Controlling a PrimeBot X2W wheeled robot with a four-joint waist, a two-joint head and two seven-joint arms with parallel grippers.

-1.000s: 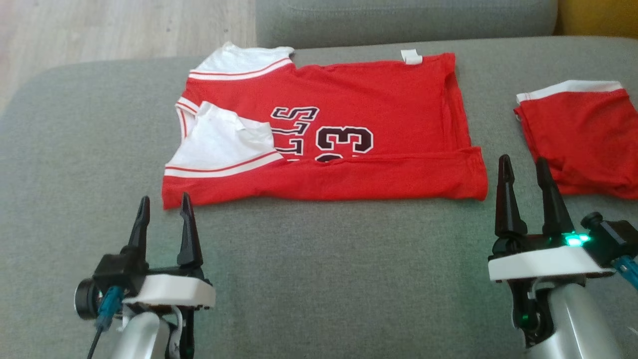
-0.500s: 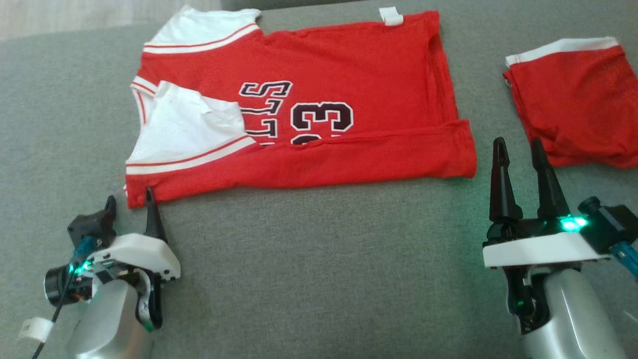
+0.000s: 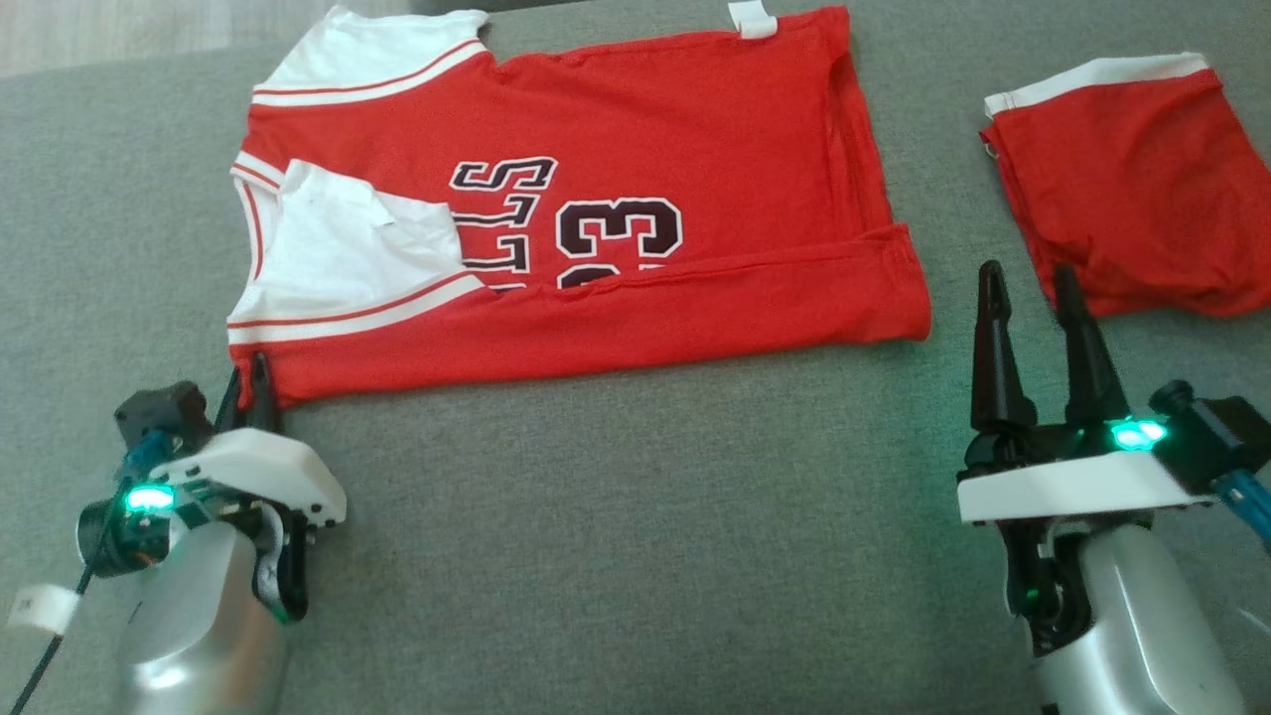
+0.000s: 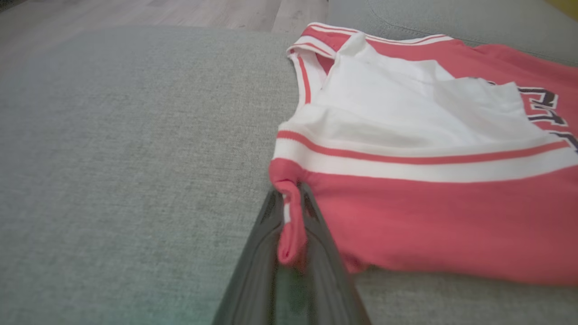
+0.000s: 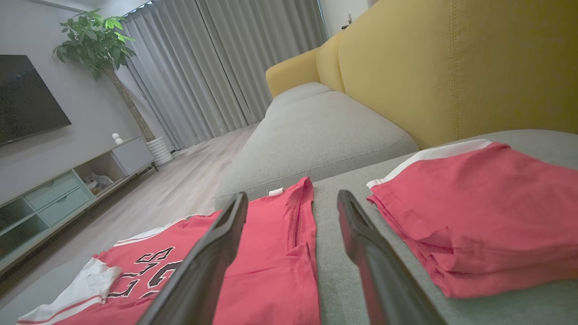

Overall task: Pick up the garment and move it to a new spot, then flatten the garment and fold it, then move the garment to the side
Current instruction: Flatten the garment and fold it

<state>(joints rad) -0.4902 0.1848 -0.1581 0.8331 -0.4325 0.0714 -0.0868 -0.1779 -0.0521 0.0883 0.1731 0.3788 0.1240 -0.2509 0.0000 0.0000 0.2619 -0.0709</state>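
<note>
Now, room: our grey sofa, wood floor.
jersey: neck at nine, hem at three.
left gripper: pinching its corner.
right gripper: spread.

Jersey cut off at right; left end effector blurred.

Folded red shorts with a white band lie on the grey sofa seat, near a yellow backrest. Farther off: wooden floor, grey curtains, potted plant, television, low cabinet.
</note>
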